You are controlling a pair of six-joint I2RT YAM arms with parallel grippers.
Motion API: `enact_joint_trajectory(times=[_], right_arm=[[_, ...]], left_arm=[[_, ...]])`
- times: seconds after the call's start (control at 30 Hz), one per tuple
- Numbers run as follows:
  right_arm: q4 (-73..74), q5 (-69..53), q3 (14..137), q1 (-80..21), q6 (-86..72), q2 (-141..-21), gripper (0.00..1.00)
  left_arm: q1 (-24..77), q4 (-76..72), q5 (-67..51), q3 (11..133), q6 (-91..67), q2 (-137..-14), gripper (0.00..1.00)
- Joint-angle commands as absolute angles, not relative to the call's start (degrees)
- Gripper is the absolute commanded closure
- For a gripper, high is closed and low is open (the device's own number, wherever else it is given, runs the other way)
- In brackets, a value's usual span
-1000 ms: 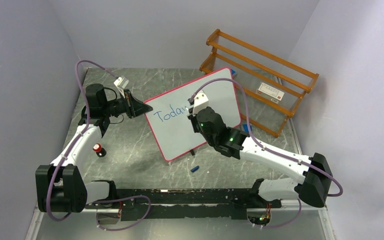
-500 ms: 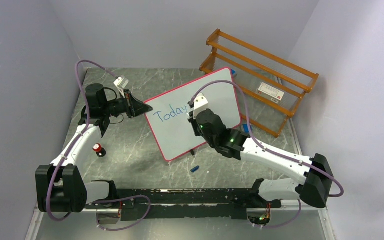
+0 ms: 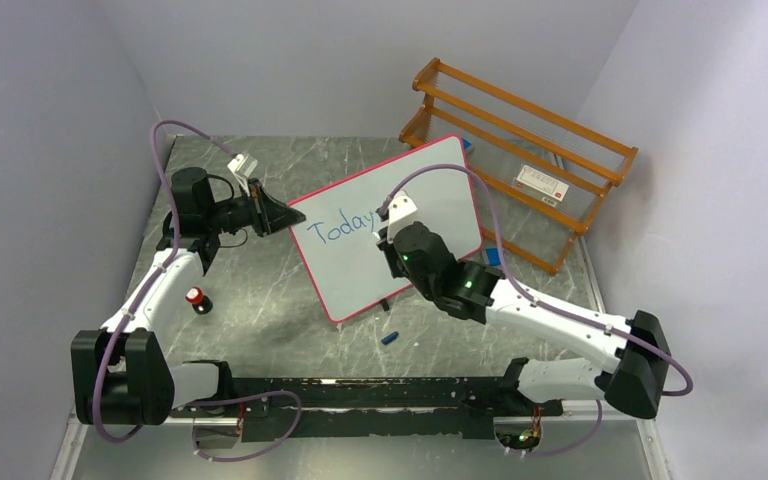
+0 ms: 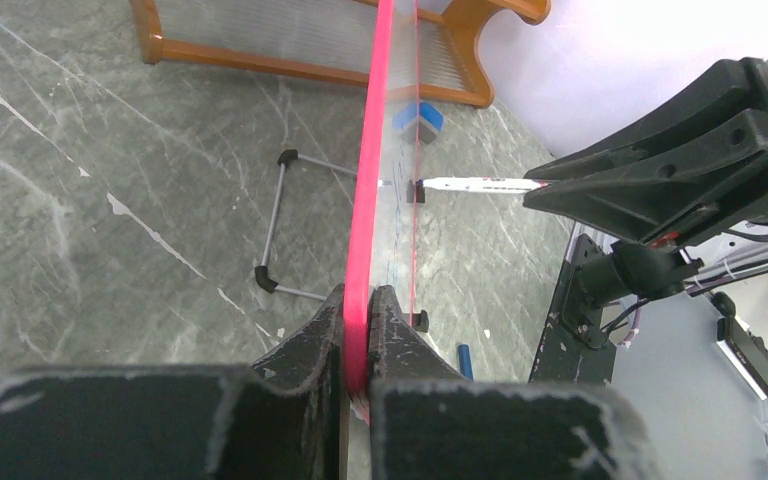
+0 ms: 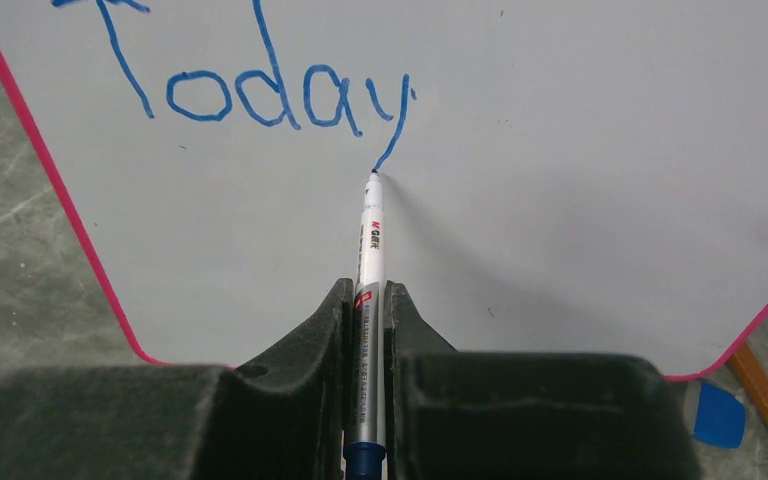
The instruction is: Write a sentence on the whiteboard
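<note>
The right gripper [image 5: 368, 290] is clenched on a white marker [image 5: 370, 240], whose tip touches the whiteboard [image 5: 580, 200] at the foot of the "y" in "Today", all that shows of the sentence [image 5: 260, 95] so far. The pads hold only a short stretch of the barrel, so a hard press could make the marker slide back or twist between them and the stroke would skip. The left gripper [image 4: 358, 300] is clamped on the board's pink rim, and the board stands tilted on the table [image 3: 260, 300], propped by a thin wire stand [image 4: 278, 215]. With one edge pinned, too much push would likely swing the free side back towards the wooden rack [image 3: 520, 150] close behind it. The words run roughly along the board's slanted top edge, so room near the top corner should not run short. The right arm's purple cable [image 3: 460, 172] loops over the board's face and could smear wet ink. A blue cap [image 3: 389, 338] lies on the table in front, and a blue eraser [image 5: 717, 412] sits beside the board's far corner; neither blocks the tip.
</note>
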State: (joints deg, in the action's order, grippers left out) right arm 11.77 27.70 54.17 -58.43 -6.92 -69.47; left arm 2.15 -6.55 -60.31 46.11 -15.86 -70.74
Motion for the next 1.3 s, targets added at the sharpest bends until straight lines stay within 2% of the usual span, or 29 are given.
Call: enact_joint_trajectory(times=[0.0, 0.33, 1.27], right_arm=[[12.15, 28.36, 54.53, -58.77, -7.04, -65.82, 1.00], [7.76, 31.14, 55.34, -55.42, -2.80, -64.19, 1.00], [0.92, 27.65, 59.24, -52.30, 1.14, -72.17, 1.00]], left_arm=[[4.22, -0.80, -57.19, 44.56, -8.23, -72.28, 0.95], [4.26, -0.46, -57.32, 44.65, -8.11, -72.23, 0.95], [4.31, -0.09, -57.17, 44.78, -7.80, -72.40, 0.95]])
